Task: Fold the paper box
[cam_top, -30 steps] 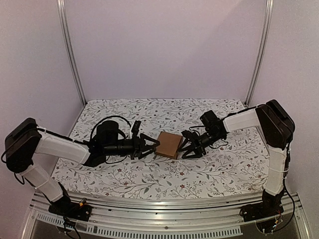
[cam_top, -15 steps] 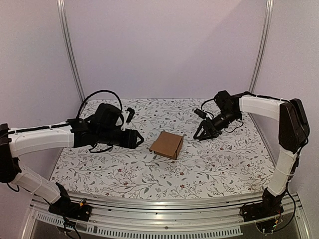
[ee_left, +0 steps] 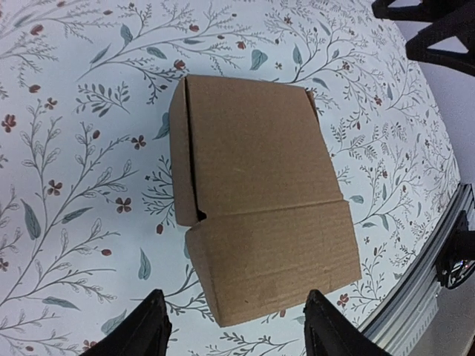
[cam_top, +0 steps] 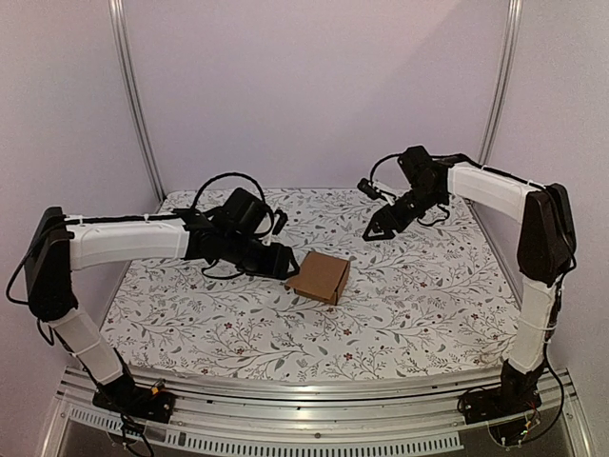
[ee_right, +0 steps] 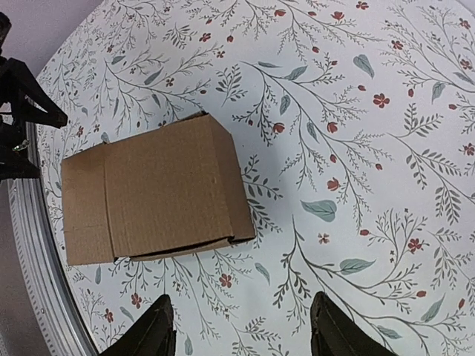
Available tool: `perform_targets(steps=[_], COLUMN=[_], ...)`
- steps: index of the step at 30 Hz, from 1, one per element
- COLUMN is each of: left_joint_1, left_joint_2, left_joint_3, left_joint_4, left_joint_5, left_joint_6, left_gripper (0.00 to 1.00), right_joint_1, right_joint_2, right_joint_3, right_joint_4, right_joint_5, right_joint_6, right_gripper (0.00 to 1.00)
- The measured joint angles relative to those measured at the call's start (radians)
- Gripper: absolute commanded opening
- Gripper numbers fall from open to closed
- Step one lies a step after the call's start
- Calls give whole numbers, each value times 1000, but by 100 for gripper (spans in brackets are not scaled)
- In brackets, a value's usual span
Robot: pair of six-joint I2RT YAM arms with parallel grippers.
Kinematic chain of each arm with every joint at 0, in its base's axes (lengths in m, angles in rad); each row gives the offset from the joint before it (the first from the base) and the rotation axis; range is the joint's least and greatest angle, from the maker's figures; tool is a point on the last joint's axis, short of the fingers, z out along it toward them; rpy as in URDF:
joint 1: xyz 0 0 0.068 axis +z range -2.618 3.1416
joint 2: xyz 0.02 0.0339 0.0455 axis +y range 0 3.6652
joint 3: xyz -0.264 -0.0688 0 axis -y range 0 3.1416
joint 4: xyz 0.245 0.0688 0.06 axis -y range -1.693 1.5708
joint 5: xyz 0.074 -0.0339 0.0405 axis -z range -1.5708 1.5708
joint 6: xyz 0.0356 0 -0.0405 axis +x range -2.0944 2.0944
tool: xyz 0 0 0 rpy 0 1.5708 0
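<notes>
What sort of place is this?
Likely a robot lab test cell: a left arm and right arm bolted to a metal rail, a floral-covered table enclosed by plain walls, and a paper box between them.

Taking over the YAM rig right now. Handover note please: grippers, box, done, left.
Left gripper: open, holding nothing, just off the left side of the paper box, not touching it.
Right gripper: open, holding nothing, raised and well clear toward the back right.
Box: standing on its own mid-table on the floral cloth, partly folded, with the left end flap still sticking out.
Done: the body of the box is formed.
Left: the left wrist view shows a dark slit along one seam, and the left end flap is still open. Fold it in, and press it closed.
</notes>
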Motion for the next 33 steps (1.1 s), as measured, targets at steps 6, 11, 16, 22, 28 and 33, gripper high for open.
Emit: perform_targets(steps=[6, 11, 16, 22, 28, 33], left_joint_1=[-2, -13, -16, -16, -6, 0], left_joint_2=[71, 120, 148, 209, 175, 29], left_joint_3=[32, 32, 62, 130, 166, 143], left_joint_4=[-16, -34, -54, -68, -79, -66], left_joint_5=[15, 20, 17, 6, -74, -182], left_joint_6=[-7, -2, 43, 93, 150, 162], left_gripper=[58, 56, 54, 54, 57, 60], right_joint_1=[19, 44, 59, 64, 64, 54], right_joint_2=[233, 304, 304, 304, 302, 265], right_joint_3=[175, 160, 107, 47, -18, -35], right_joint_4=[-14, -44, -48, -51, -85, -161], right_joint_5=[-93, -131, -171, -224, -275, -246], right_joint_6=[60, 89, 121, 145, 138, 102], right_gripper=[61, 56, 54, 52, 54, 56])
